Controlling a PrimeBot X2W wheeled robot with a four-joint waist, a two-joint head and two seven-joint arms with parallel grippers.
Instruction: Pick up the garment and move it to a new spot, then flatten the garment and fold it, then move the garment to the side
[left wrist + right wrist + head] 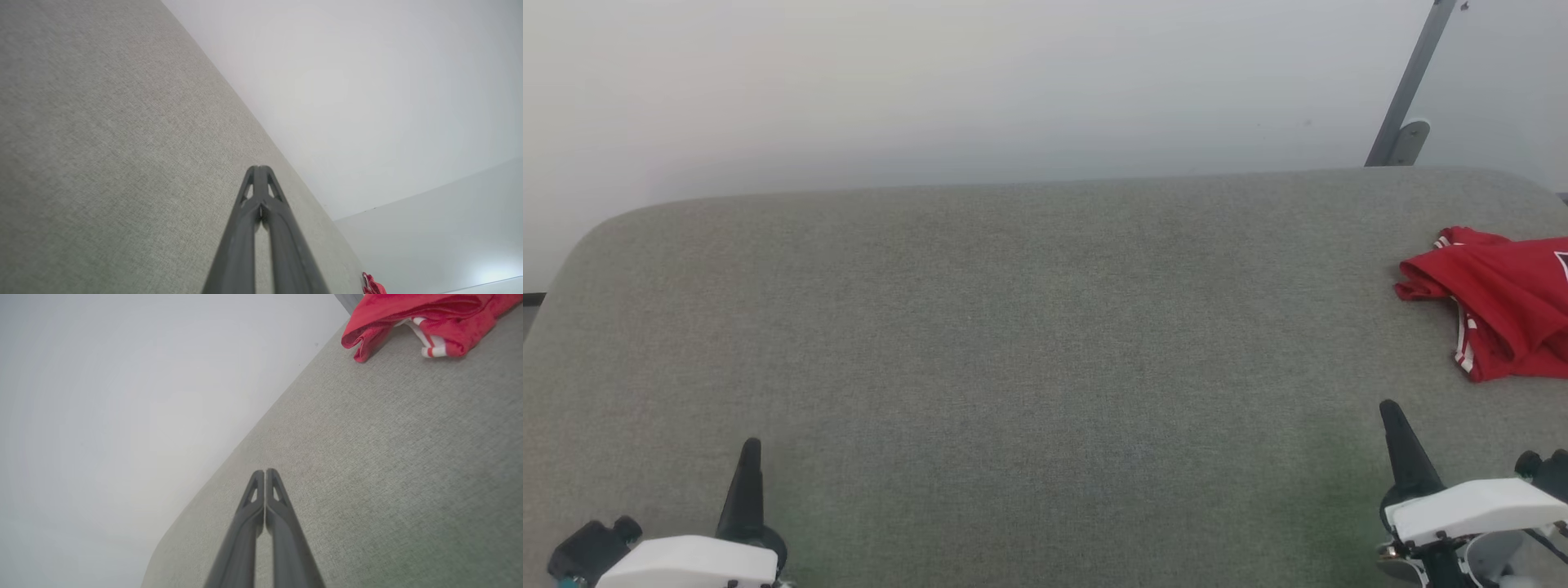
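Head view: garment (pixel 1503 302) lies bunched, unheld, far right on the worktop (pixel 1013 327); left gripper (pixel 752 445) and right gripper (pixel 1387 406) fingers pressed together; flattening, folding likely remain.

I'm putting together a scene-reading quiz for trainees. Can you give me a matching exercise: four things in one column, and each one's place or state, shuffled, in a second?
Things:
1. garment
2. left claw
3. right claw
4. grey pole

Places or states:
A. shut, at the head view's lower right
B. slanting up behind the table's far edge
C. rumpled, red, at the table's right end
D. shut, at the head view's lower left

Pairs: 1-C, 2-D, 3-A, 4-B.
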